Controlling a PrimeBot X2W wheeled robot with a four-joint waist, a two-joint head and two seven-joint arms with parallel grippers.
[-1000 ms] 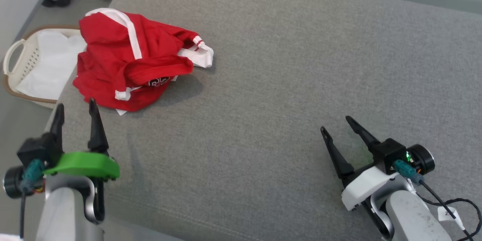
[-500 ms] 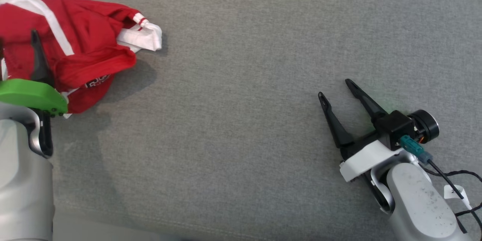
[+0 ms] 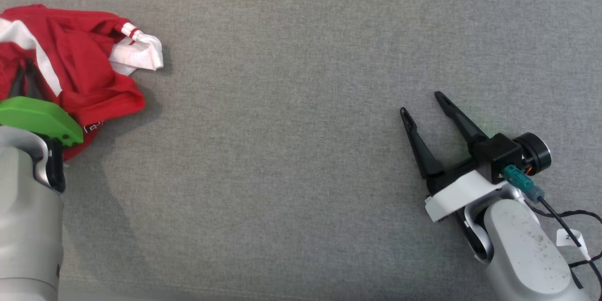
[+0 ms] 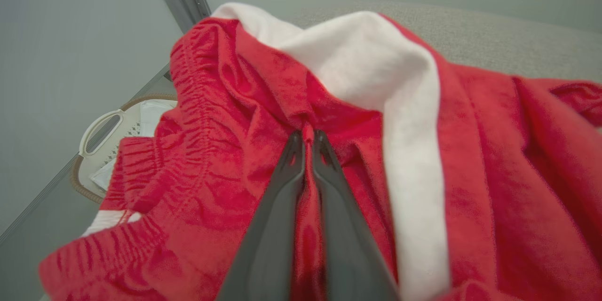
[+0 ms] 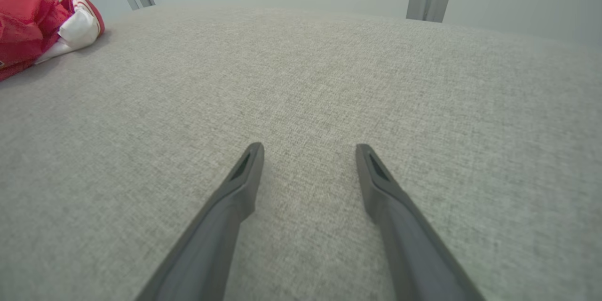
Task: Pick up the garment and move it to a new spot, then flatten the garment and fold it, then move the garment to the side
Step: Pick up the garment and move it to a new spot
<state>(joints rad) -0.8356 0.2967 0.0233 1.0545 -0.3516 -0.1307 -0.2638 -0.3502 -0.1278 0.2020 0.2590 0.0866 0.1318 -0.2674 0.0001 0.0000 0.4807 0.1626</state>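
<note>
**Item:** garment [image 3: 94, 75]. Red cloth with a white band and a white cuff. It lies crumpled in a heap at 10 o'clock in the head view, on the grey fabric worktop [image 3: 282, 150].

**Left end effector** [image 4: 308, 137]: closed to a slit, with a raised ridge of red cloth pinched between the fingers. The white band runs just beside the pinch, at its 1 o'clock.

**Right end effector** [image 3: 421, 103]: at 4 o'clock in the head view, spread wide and holding nothing. It sits over bare worktop, well apart from the garment.

**Also noted:** a basket [image 4: 101, 127] at 8 o'clock in the left wrist view, beyond the worktop.

**Handling:** we judge the garment light, soft and limp. It should sag from any single hold and trail its loose layers. A pinch on one fold may slip or lift only part of the heap. The gathered, elastic-looking edge at 10 o'clock of the pinch looks the firmer hold. For flattening, we would take two separated points along an edge.
</note>
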